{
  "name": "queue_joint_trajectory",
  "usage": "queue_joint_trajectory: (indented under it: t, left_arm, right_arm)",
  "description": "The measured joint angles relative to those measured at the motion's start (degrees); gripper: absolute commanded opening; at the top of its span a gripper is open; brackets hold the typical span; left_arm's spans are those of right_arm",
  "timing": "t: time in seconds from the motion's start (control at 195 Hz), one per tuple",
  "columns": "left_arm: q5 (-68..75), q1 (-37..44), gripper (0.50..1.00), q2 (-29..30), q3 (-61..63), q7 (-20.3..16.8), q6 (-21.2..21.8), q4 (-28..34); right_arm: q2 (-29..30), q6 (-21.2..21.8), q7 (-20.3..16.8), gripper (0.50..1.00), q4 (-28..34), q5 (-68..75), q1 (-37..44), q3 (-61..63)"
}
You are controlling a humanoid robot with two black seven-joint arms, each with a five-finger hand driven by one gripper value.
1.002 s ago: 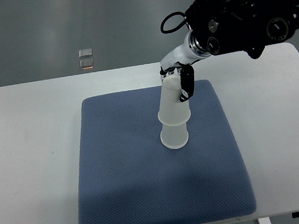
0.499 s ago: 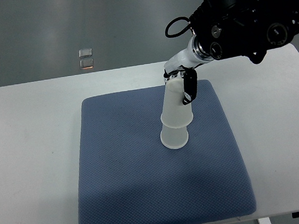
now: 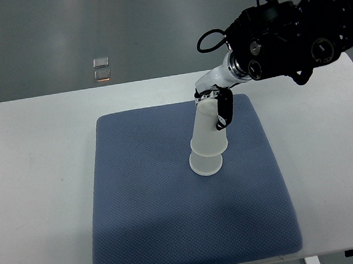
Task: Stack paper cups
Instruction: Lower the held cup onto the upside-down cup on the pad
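Two translucent white paper cups stand upside down on the blue mat (image 3: 147, 221), one nested over the other. The lower cup (image 3: 205, 164) shows only its wide rim end below the upper cup (image 3: 207, 135), which leans slightly to the right. My right hand (image 3: 216, 108) reaches in from the upper right on a black and white arm. Its fingers (image 3: 225, 110) close around the upper cup's narrow top end. The left arm does not show.
The mat lies in the middle of a white table (image 3: 32, 181) whose far edge runs just behind the hand. Two small square objects (image 3: 102, 69) sit on the grey floor beyond the table.
The upper cup has slid further down over the lower cup, so less of the lower one shows. The right arm has shifted slightly right.
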Motion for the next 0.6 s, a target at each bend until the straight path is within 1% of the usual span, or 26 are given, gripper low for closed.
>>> queue_joint_trajectory:
  t: [0.098, 0.17, 0.236, 0.601]
  left_arm:
    - [0.0, 0.0, 1.0, 0.0, 0.0, 0.0, 0.0, 0.0]
    - [0.0, 0.0, 1.0, 0.0, 0.0, 0.0, 0.0, 0.0]
    - [0.0, 0.0, 1.0, 0.0, 0.0, 0.0, 0.0, 0.0]
    - [0.0, 0.0, 1.0, 0.0, 0.0, 0.0, 0.0, 0.1]
  right_arm:
    - [0.1, -0.6, 0.0, 0.76, 0.0, 0.0, -0.6, 0.0]
    - [0.1, -1.1, 0.0, 0.78, 0.0, 0.1, -1.2, 0.0]
    - [0.2, -1.5, 0.0, 0.787, 0.0, 0.1, -1.7, 0.0]
    - [1.4, -3.6, 0.0, 0.799, -0.1, 0.1, -3.6, 0.1]
